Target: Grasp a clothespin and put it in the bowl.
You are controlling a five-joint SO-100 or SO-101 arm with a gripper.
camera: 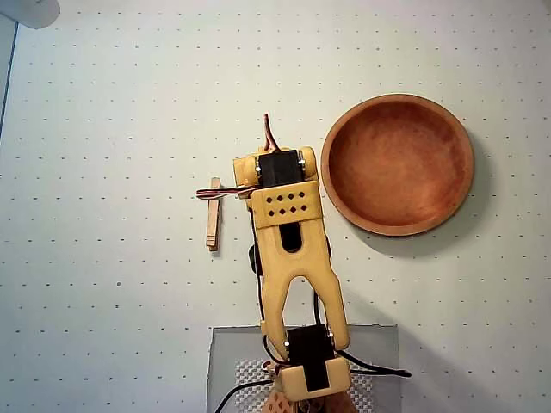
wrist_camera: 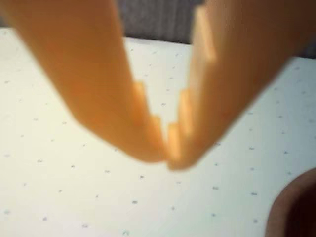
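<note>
In the overhead view the light tan clothespin (camera: 212, 215) lies flat on the white dotted table, lengthwise up-down, just left of the yellow arm (camera: 288, 206). The reddish-brown wooden bowl (camera: 398, 163) stands to the arm's right and holds nothing. The arm's folded body hides the gripper from above. In the wrist view my gripper (wrist_camera: 167, 157) hangs above bare table, its orange fingers (wrist_camera: 108, 89) meeting at the tips with nothing between them. A dark sliver of the bowl (wrist_camera: 295, 207) shows at the lower right corner. The clothespin is out of the wrist view.
The arm's base sits on a grey mat (camera: 232, 361) at the bottom edge, with black cables (camera: 379, 370) trailing off it. A red-and-white wire (camera: 211, 192) crosses the clothespin's top end. A pale round object (camera: 30, 10) shows at the top left corner.
</note>
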